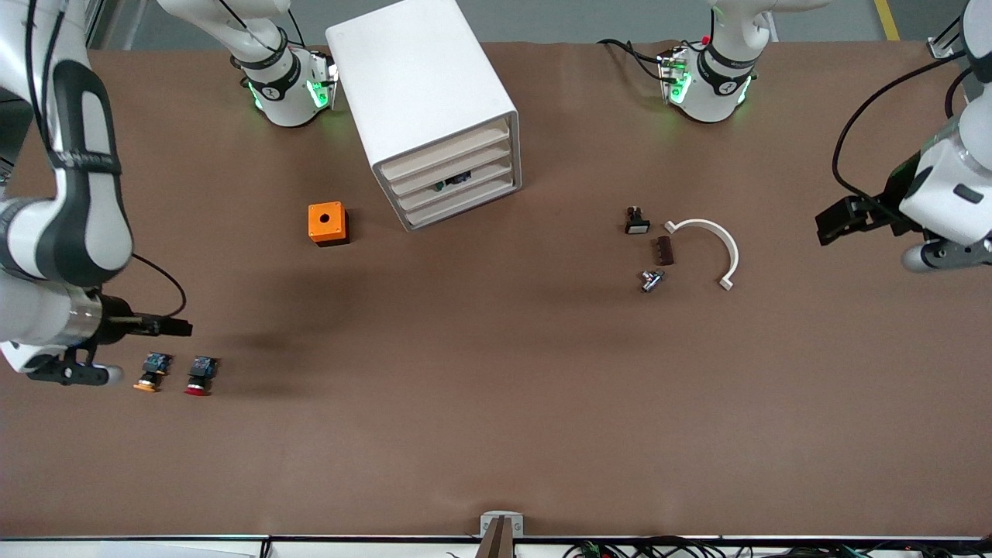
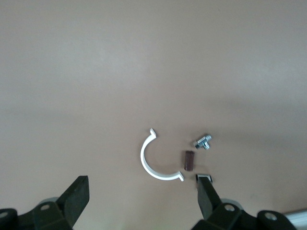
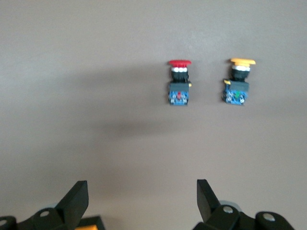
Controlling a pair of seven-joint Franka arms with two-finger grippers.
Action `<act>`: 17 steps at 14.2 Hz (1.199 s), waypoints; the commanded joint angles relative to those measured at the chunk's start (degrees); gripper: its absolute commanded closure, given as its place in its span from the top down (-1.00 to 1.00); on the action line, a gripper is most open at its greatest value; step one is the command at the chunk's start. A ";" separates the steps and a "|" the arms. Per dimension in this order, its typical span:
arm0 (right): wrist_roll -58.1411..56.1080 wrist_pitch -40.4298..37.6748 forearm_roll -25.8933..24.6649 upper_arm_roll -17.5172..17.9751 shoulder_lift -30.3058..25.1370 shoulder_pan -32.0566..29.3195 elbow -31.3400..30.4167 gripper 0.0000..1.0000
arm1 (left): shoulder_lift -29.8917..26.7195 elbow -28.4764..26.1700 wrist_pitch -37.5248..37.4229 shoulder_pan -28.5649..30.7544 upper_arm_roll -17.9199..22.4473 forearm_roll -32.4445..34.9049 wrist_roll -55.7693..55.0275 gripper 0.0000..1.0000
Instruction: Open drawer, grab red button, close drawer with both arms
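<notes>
The button (image 1: 201,375) with the red cap lies on the brown table (image 1: 496,434) at the lower left of the front view, just beside a like one with an orange-yellow cap (image 1: 151,372). The right hand (image 1: 74,372) hangs at the left edge of that view, over the table next to the yellow-capped one, its fingers (image 3: 76,201) spread wide and empty. The left hand (image 1: 942,260) hangs at the right edge, its fingers (image 2: 72,201) also wide and empty. The white drawer cabinet (image 1: 434,108) stands at upper centre with all drawers shut; an orange cube (image 1: 327,223) sits near it. A white curved clip (image 1: 709,248) and small parts (image 1: 655,248) lie right of centre.
</notes>
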 commanded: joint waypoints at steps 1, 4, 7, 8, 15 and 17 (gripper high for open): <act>-0.63 -1.44 -3.02 0.20 -9.11 -0.12 -7.85 1.00 | -11.40 -14.34 5.36 1.75 -0.15 -2.15 3.03 0.99; -3.43 -1.62 -4.17 0.11 -14.75 -0.82 -11.38 1.00 | -15.55 -19.12 5.90 2.90 0.56 -2.68 5.50 0.99; -7.31 -2.93 -5.04 0.03 -17.22 -2.66 -11.47 1.00 | -18.11 -22.03 5.81 2.82 0.47 -2.68 5.59 0.99; -7.23 -3.29 -5.31 0.03 -17.75 -2.93 -11.47 1.00 | -18.20 -21.86 5.73 2.82 0.47 -2.68 5.59 0.99; -5.28 -6.89 -5.49 0.20 -17.67 -1.08 -6.65 1.00 | -18.81 -21.24 5.37 2.82 0.29 -2.68 6.47 0.99; -5.65 -6.89 -5.49 0.20 -17.40 -1.26 -5.06 1.00 | -18.81 -20.80 4.41 2.82 0.47 -2.68 6.47 0.99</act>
